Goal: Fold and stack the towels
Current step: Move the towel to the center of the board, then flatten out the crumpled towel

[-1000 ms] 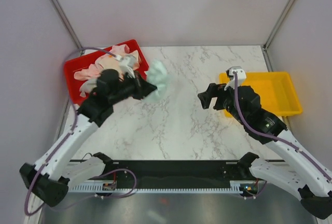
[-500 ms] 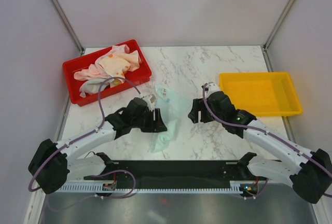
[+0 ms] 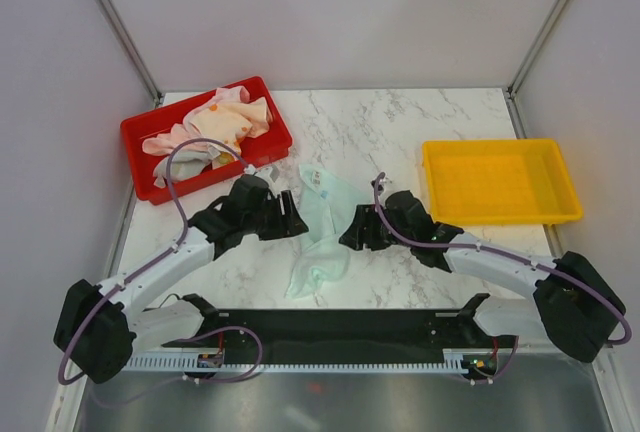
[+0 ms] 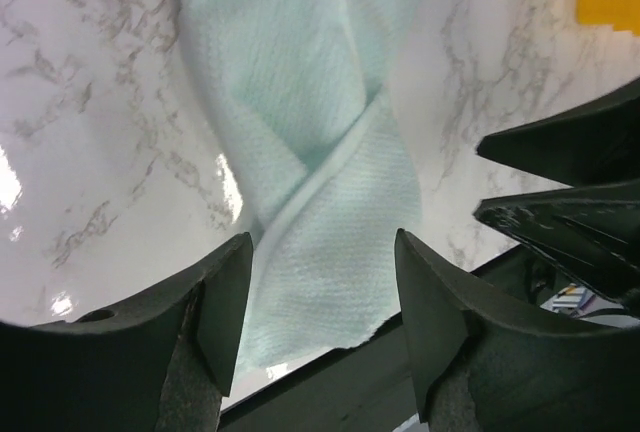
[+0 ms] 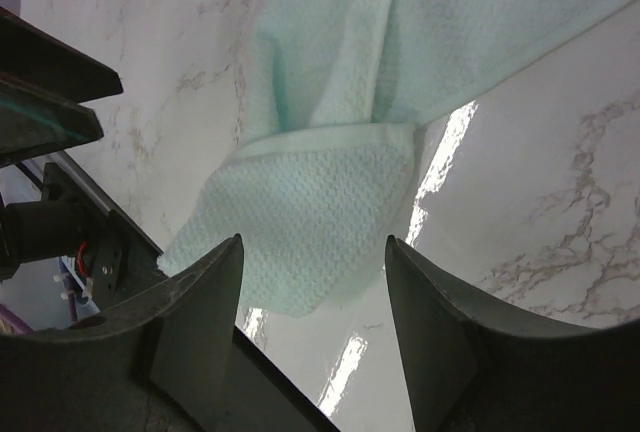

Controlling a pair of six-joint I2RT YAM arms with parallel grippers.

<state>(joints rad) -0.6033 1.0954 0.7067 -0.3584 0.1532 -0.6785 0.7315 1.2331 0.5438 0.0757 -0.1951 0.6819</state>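
Your mint towel lies loose on the marble-patterned table. It is a pale green waffle-weave cloth with a stitched hem, bunched into a long crumpled strip and twisted over itself about halfway down. A small tag shows near its far end, but any writing on it is too small to read. Your left gripper hangs just left of the towel with its dark fingers spread apart, and the cloth shows through the gap without being pinched. Your right gripper sits just right of the towel, its fingers also parted and holding nothing. Well to the towel's far left, the red tray of glossy plastic holds the other towels in a heap: a cream one with orange print on top, a pink one beside it and a grey-white one at the near edge. To the towel's far right is the yellow tray, rectangular with a ribbed floor.
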